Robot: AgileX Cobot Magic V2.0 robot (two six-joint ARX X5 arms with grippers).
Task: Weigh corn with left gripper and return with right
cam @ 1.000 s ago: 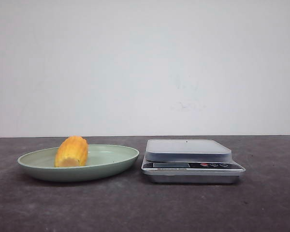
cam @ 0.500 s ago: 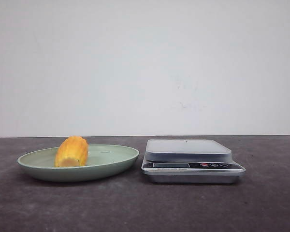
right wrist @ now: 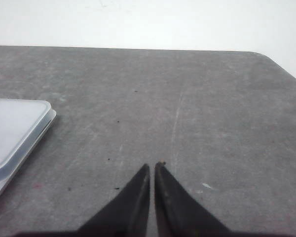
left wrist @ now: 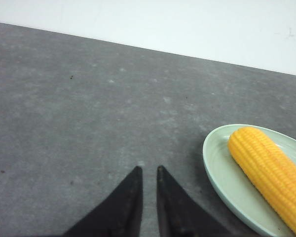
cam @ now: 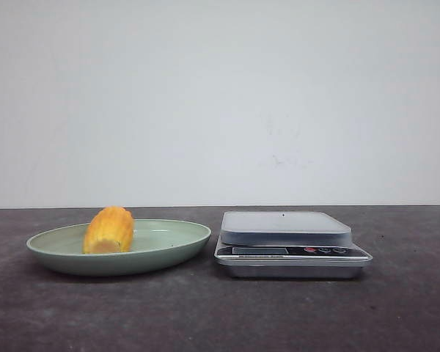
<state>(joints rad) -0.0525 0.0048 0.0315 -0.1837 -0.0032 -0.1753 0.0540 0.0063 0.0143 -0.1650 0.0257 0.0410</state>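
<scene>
The corn (cam: 108,229), a yellow-orange cob, lies on the left part of a pale green plate (cam: 177,245) at the table's left. A silver kitchen scale (cam: 286,229) stands just right of the plate, its platform bare. Neither arm shows in the front view. In the left wrist view my left gripper (left wrist: 149,169) hovers over bare table, shut with only a narrow slit and nothing in it. The corn (left wrist: 269,173) and the plate (left wrist: 218,170) lie off to its side. My right gripper (right wrist: 153,165) is shut and empty over bare table, beside the scale (right wrist: 15,129).
The dark grey tabletop (cam: 220,315) runs in front of the plate and scale. A white wall stands behind it. The table's rounded far corner (right wrist: 274,58) shows in the right wrist view.
</scene>
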